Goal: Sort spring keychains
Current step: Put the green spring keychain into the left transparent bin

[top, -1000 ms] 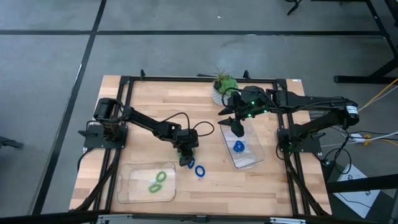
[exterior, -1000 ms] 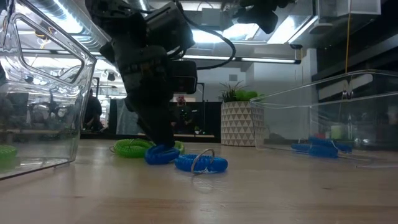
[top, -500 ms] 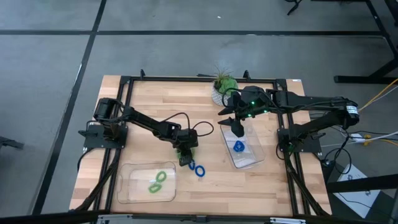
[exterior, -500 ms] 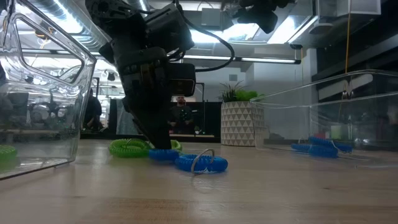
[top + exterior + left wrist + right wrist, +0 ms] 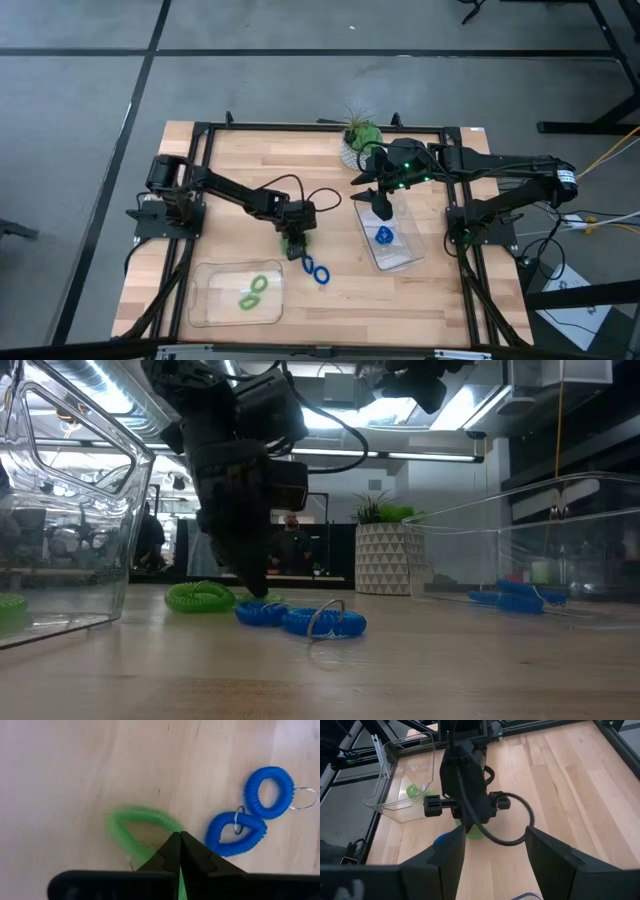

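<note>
My left gripper [image 5: 293, 245] stands over the table's middle, shut on a light green spring keychain [image 5: 134, 826], which shows in the low view as a green coil [image 5: 200, 597]. Two blue spring keychains [image 5: 269, 792] [image 5: 235, 832] lie on the wood just beside it. My right gripper [image 5: 383, 208] hovers open above the right clear tray [image 5: 405, 255], where a blue keychain [image 5: 384, 236] lies. The left clear tray [image 5: 205, 300] holds two green keychains [image 5: 252, 290]. My left gripper pinches the green keychain's coil [image 5: 169, 825] between its two fingertips, on the side nearest the blue keychains. The fingers come from above, pointing down. The loop lies out to one side of the fingers, low by the wood; whether it is clear of the table I cannot tell.
A potted plant [image 5: 360, 135] in a white patterned pot stands at the table's far edge, behind the right tray. A black frame [image 5: 200, 130] runs round the tabletop. Bare wood lies between the two trays near the front edge.
My left gripper has shut on the green keychain and gone a little toward the table's far edge. The green keychain has shifted with it, away from the two blue ones, which have stayed put.
</note>
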{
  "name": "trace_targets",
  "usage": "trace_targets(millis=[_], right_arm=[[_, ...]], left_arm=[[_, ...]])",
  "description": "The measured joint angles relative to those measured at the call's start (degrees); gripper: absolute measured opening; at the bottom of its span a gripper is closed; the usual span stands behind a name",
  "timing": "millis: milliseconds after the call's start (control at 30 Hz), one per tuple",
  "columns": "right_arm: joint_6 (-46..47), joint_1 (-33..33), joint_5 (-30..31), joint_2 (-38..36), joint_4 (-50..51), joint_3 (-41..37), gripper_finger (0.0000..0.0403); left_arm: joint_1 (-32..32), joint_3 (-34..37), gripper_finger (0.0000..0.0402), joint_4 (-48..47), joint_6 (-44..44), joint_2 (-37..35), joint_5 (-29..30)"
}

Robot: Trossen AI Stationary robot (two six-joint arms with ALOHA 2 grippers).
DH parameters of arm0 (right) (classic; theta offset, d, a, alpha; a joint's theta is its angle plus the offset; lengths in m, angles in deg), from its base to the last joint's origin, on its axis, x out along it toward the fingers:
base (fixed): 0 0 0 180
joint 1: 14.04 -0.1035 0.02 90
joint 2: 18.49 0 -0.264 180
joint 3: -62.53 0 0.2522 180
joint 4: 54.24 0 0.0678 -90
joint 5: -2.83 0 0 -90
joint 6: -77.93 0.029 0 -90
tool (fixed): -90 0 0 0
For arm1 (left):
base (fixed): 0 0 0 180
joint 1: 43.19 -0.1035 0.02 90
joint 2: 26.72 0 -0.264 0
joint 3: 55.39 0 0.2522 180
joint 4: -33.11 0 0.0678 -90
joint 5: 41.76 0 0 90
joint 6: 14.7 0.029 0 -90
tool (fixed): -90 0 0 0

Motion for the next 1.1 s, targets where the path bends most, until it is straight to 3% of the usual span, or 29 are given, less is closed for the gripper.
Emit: trace_targets(millis=[433, 633, 833, 1100], right_arm=[[-0.04, 0.02, 0.02, 0.0, 0.02, 0.0, 0.0205], [-0.02, 0.02, 0.02, 0.0, 0.02, 0.0, 0.0205], [-0.03, 0.02, 0.02, -0.01, 0.02, 0.0, 0.0205], [-0.03, 0.02, 0.02, 0.0, -0.01, 0.0, 0.0205]], left_arm=[[-2.69, -0.02, 0.0003, -0.96, -1.78, -1.24, -0.83], [-2.73, -0.04, 0.0003, -3.43, -1.88, -3.07, 5.42], [-2.67, -0.04, 0.0005, -5.24, -2.0, -2.81, 2.15], [-1.76, -0.04, 0.0052, -4.77, -2.0, -2.74, 1.97]])
